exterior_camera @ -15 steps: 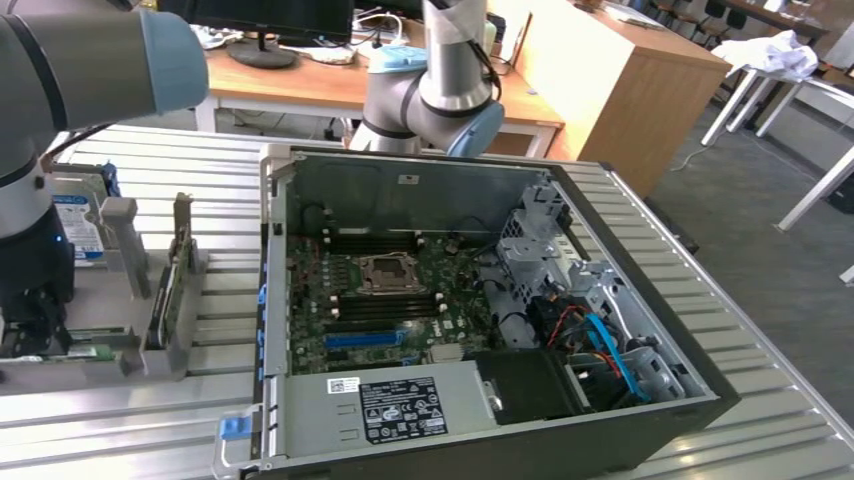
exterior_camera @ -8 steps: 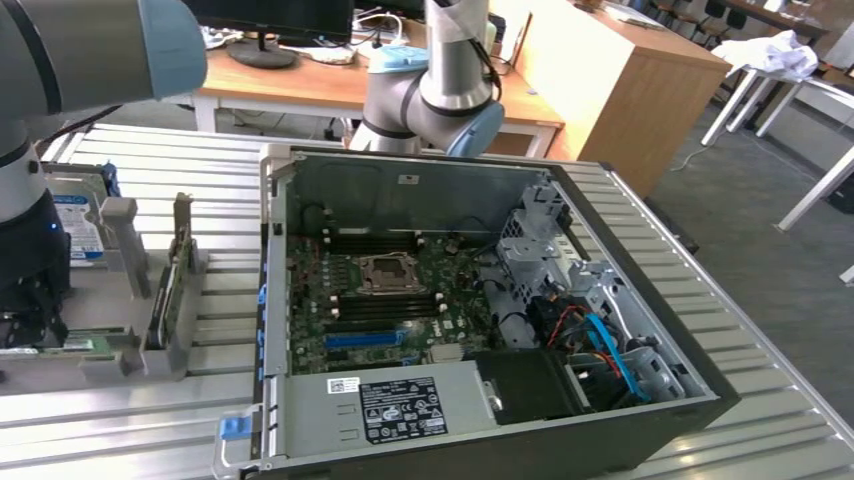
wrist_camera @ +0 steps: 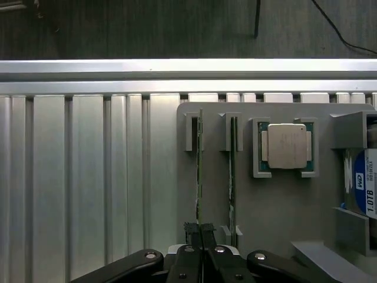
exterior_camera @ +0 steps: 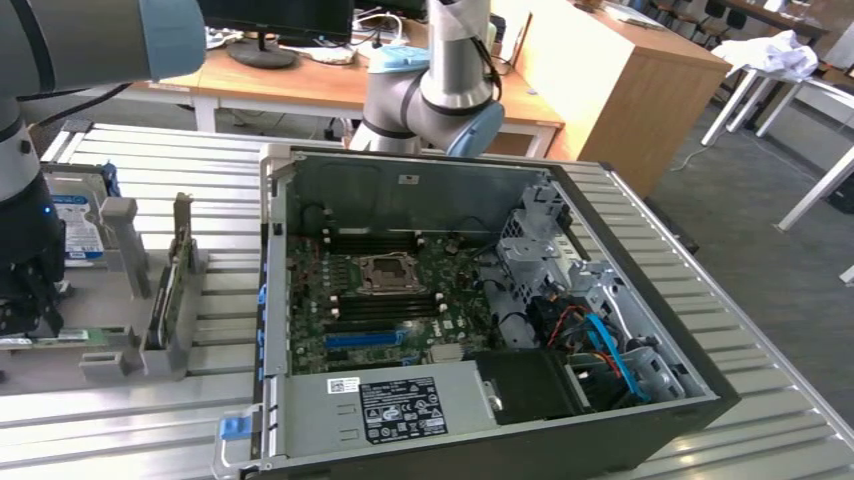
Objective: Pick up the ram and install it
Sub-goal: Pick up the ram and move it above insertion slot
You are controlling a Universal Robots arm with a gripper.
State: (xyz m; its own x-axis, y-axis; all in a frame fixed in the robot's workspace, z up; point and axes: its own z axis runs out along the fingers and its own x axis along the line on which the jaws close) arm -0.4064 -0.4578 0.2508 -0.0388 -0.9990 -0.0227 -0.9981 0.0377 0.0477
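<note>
The ram [wrist_camera: 199, 171] is a thin green stick held on edge above its slot in the grey holder plate [wrist_camera: 277, 206]. My gripper [wrist_camera: 201, 229] sits at the stick's near end, its two dark fingers pressed together on the ram's edge. A second ram stick [wrist_camera: 232, 177] stands parallel in the neighbouring slot. In the exterior view my arm's dark end [exterior_camera: 27, 290] hangs low over the holder at the far left, with a green strip of ram [exterior_camera: 74, 340] showing beside it. The open computer case [exterior_camera: 641, 320] with its motherboard [exterior_camera: 387, 300] lies to the exterior view's right.
A processor [wrist_camera: 287, 146] rests in a pocket of the holder, and a hard drive [wrist_camera: 365, 183] with a blue-white label sits beyond it. Another thin board [exterior_camera: 167, 290] stands on edge near the case. The slatted aluminium table [wrist_camera: 76, 188] ends at a bright rail [wrist_camera: 188, 68].
</note>
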